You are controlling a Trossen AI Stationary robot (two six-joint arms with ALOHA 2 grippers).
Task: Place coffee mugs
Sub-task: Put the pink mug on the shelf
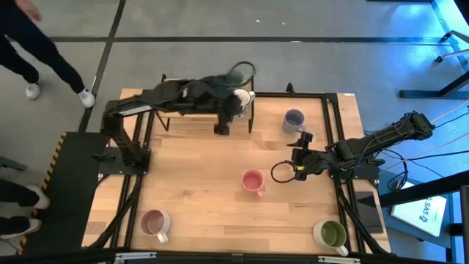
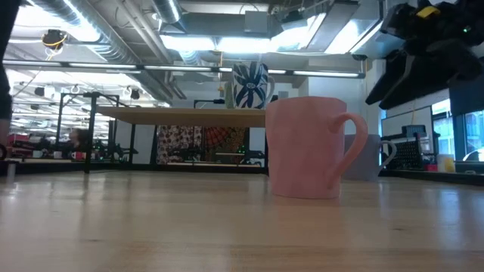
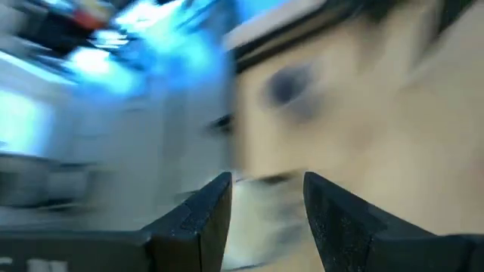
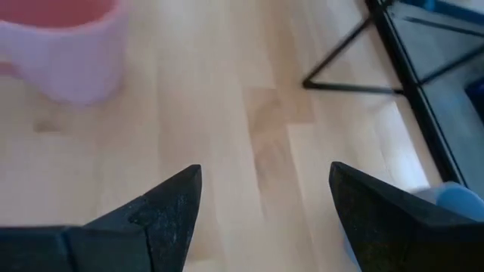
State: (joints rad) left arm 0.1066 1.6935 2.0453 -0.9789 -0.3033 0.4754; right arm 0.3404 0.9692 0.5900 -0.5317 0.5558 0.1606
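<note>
Six mugs show in the high view. The pink mug [image 1: 253, 180] [image 2: 310, 147] [image 4: 64, 49] stands on its base mid-table. The lavender mug [image 1: 294, 119] [image 2: 372, 155] stands behind it. The beige-pink mug [image 1: 155, 222] and the cream mug with the olive inside [image 1: 331, 233] sit near the front corners. The white-and-blue mug [image 1: 243, 97] [image 2: 251, 85] stands on a raised shelf, with the dark green mug [image 1: 242, 72] beyond it. My left gripper [image 1: 223, 121] [image 3: 268, 200] hovers open beside the white mug. My right gripper [image 1: 297, 155] [image 4: 265, 204] [image 2: 412, 72] is open, right of the pink mug.
A black-framed shelf with a wooden top [image 1: 190, 110] [image 2: 181, 113] stands at the table's far edge. A black rail [image 1: 333, 147] frames the tabletop. Bare wood lies between the pink mug and the front mugs. A person's legs [image 1: 44, 55] are beyond the far left corner.
</note>
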